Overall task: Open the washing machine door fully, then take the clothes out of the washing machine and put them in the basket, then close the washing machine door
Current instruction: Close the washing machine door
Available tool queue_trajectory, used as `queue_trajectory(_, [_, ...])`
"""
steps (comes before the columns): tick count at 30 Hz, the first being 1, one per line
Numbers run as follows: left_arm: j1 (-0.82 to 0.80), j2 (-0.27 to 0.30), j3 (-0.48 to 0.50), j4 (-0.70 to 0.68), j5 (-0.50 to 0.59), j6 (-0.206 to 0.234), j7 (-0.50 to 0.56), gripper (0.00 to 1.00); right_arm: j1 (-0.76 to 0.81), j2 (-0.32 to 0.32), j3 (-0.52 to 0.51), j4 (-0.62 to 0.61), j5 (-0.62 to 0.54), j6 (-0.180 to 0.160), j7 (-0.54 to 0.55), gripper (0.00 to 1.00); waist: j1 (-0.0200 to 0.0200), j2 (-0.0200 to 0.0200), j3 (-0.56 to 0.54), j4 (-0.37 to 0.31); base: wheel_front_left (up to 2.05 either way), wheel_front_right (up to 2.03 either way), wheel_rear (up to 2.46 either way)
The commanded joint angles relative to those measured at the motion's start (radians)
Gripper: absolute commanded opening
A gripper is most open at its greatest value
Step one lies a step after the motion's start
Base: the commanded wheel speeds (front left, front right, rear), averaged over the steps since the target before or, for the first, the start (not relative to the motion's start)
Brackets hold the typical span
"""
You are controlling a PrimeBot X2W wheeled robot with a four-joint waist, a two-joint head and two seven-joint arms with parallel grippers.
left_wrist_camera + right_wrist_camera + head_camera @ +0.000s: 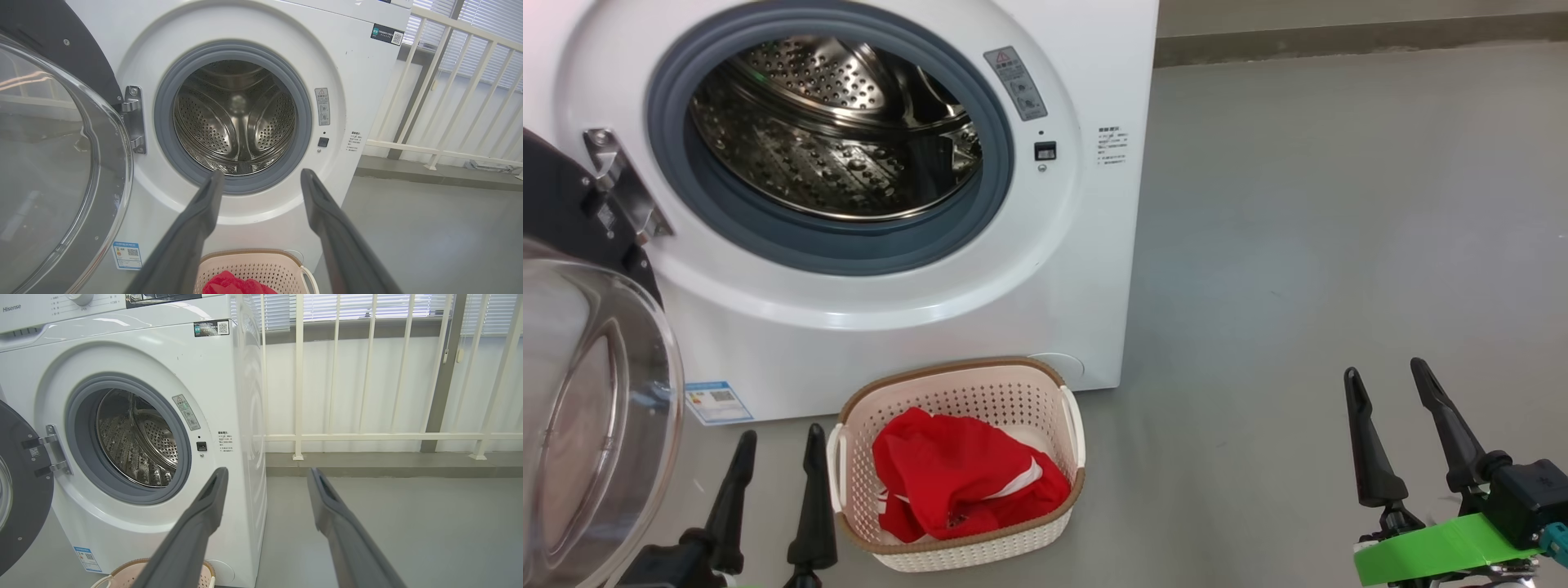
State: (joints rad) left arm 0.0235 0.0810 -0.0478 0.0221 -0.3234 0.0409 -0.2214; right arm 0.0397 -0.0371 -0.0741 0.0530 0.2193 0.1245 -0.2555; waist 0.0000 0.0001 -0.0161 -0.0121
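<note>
Grey floor [1298, 245], head view: the washing machine [1094, 122] stands at the floor's far left, and its steel drum [833, 139] is bare of laundry as far as it shows. The washing machine door [596, 392] hangs swung wide at the left, glass bowl toward the camera. The basket [956, 557] sits on the floor just before the machine's foot, with the red clothes [964, 482] heaped inside it. The left gripper [781, 433] hovers just beside the basket's left handle, spread and empty. The right gripper [1386, 369] hangs well apart at the near right, likewise spread and empty.

Left wrist view: parted fingers frame the drum mouth. The hinge [132, 118] joins door to cabinet at the left, and a white railing [429, 81] stands beyond.

Right wrist view: parted fingers point past the machine's right side, with the door's dark face at the left edge.

Judgement: unloading looks done, leaving the door to close. The door is rigid, hinged and probably weighty. Its glass bowl is smooth and likely slippery, so press or hold the black rim on the side farthest from the hinge.
</note>
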Motion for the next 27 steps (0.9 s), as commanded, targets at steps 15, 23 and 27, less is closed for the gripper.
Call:
queue_trajectory(15, [-0.02,0.019,0.011,-0.101,0.026,0.042,0.029,1.0,-0.02,-0.013,0.052,-0.037,-0.009,0.006,-0.006,1.0,0.0,-0.0001,0.003,0.155,0.0,0.0,0.0])
queue_trajectory(23, [-0.022,0.036,0.009,-0.123,0.038,0.057,0.058,1.0,-0.034,-0.013,0.087,-0.039,-0.014,0.006,-0.006,1.0,0.0,-0.0001,0.0,0.26,0.0,0.0,0.0])
queue_trajectory(27, [-0.022,0.042,0.009,-0.134,0.042,0.063,0.065,1.0,-0.038,-0.013,0.102,-0.043,-0.012,0.006,-0.006,1.0,0.0,-0.0001,0.0,0.3,0.0,0.0,0.0])
